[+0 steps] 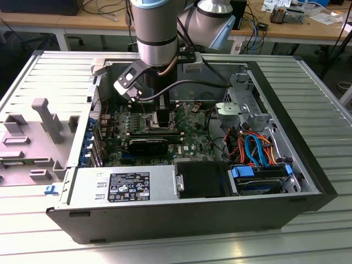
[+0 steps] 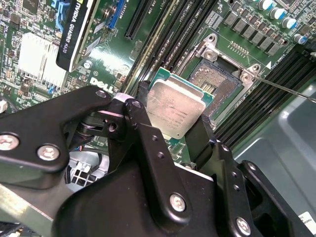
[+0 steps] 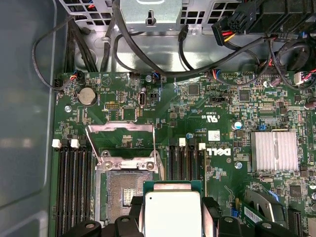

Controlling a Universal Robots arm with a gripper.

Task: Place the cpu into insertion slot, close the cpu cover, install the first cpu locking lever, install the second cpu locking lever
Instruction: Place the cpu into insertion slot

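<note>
One cpu (image 2: 175,111) clamped by its edges between two black fingers (image 2: 143,128), above the near rim of one insertion slot (image 2: 217,81), not seated. One cpu cover (image 3: 118,128) stands raised open. Exterior view: one arm enters the computer case (image 1: 181,217), upper centre of frame.

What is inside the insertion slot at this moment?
The insertion slot shows its bare gold-tinted contact field, with no chip seated. The cpu, held by the gripper, hides one side of it.
</note>
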